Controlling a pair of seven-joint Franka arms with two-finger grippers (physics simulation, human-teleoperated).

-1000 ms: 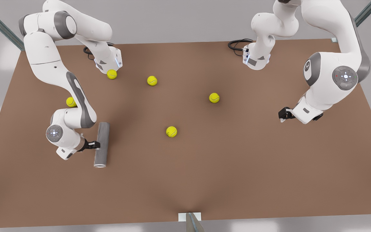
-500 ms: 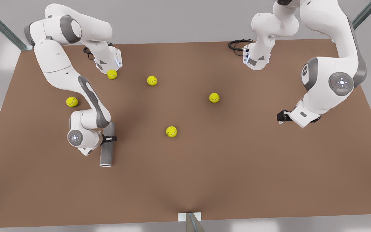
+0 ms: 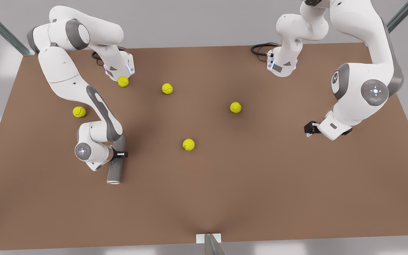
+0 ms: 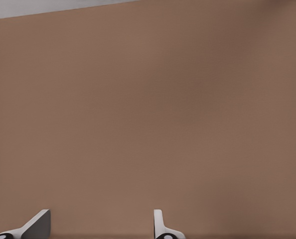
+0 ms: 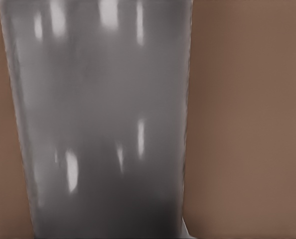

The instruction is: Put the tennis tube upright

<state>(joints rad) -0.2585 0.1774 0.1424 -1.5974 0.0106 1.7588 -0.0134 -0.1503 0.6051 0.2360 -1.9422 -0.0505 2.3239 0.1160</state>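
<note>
Tube: the tennis tube (image 3: 116,161) lies flat on the brown table (image 3: 260,184) at the lower left of the front view, its lighter rim toward the bottom of the frame; I judge the task undone, since it has yet to stand on end.

Right gripper: the right gripper (image 3: 120,154) is the one at the tube, as its wrist view looks straight onto the grey shiny wall (image 5: 103,124). I see its dark fingers set across the tube near mid-length, but I cannot tell whether they are clamped on it or merely straddling it. A hold there, near the balance point, would let me swing the tube up without it drooping.

Left gripper: the left gripper (image 3: 309,128) hangs over bare table at the right of the front view, well apart from the tube. Its fingers (image 4: 160,224) stand apart with nothing between them; this arm waits.

Balls: five tennis balls (image 3: 188,144) are scattered across the upper and middle table, none touching the tube, so I have room to tip it up.

Risk: as I judge it, the smooth wall could slip in a light pinch.
</note>
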